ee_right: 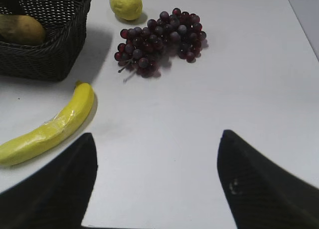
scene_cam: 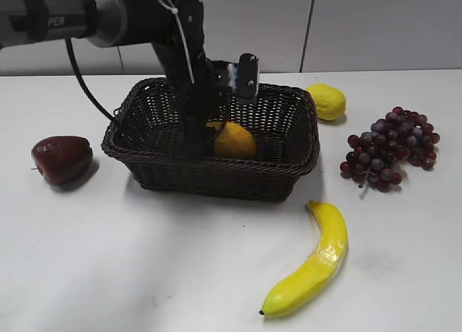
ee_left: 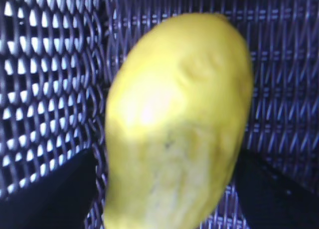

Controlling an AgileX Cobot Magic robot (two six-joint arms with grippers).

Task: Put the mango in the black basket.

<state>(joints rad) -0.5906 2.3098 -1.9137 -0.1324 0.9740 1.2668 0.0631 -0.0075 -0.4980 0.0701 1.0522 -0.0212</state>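
At the 9 o'clock side of the exterior view we see a dark red apple (scene_cam: 62,159) lying alone on the white table (scene_cam: 180,274), well apart from the black basket (scene_cam: 216,175). The left arm comes in from 10 o'clock and drops its left tool (scene_cam: 206,141) inside the basket, against the mango (scene_cam: 234,140), which sits low within the basket walls. In the left wrist view the mango (ee_left: 179,124) fills the frame between the 2 dark fingers (ee_left: 50,194), with the basket weave (ee_left: 45,64) behind it; we cannot tell whether the fingers press on it or stand just clear.

Moving toward 3 o'clock, a lemon (scene_cam: 326,101) lies just beyond the basket's far right corner, and a bunch of dark red grapes (scene_cam: 392,148) rests near it. At 5 o'clock a banana (scene_cam: 312,261) lies in front of the basket, apart from it.

The right tool (ee_right: 157,184) hangs over bare table, spread wide with nothing between its fingers.
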